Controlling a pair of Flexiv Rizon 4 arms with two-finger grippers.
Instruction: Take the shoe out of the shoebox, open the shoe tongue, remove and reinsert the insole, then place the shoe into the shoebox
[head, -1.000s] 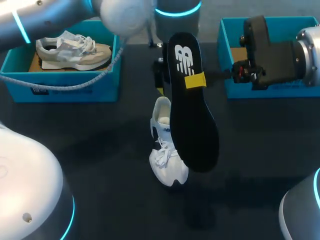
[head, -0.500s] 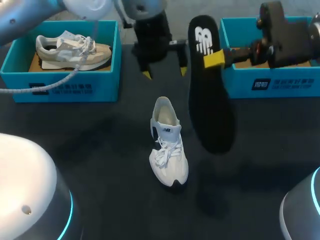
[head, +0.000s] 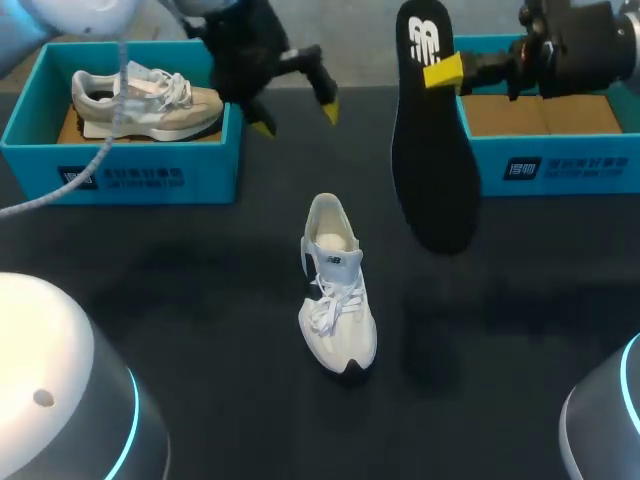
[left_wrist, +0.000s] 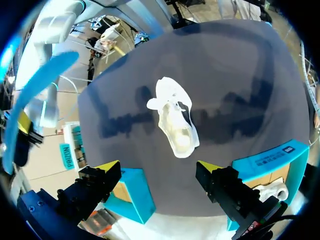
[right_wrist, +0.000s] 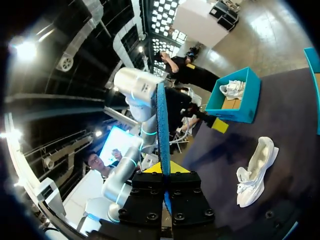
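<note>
The insole (head: 430, 170) has swung up and to the right, off the shoe (head: 337, 300) and toward the right box (head: 560, 170). The left gripper (head: 296, 120) has pulled back leftward, away from the shoe. The shoe itself has not shifted.

The right gripper (head: 443, 72) pinches the insole near its heel end with fingers closed tight on it, so the sole hangs toe-down in the air, touching nothing else. The left gripper hovers with fingers spread wide and nothing between them. The shoe stands upright mid-table, heel toward the boxes, its mouth exposed. So the removal looks done. Reinsertion is likely next, and it will need the insole brought back over the mouth, perhaps with the left gripper steadying the shoe.

The table (head: 200, 300) is dark and matte. Two blue boxes sit along its far edge. The left box (head: 140, 175) holds a second shoe (head: 145, 105), and the right box shows only its cardboard floor.
</note>
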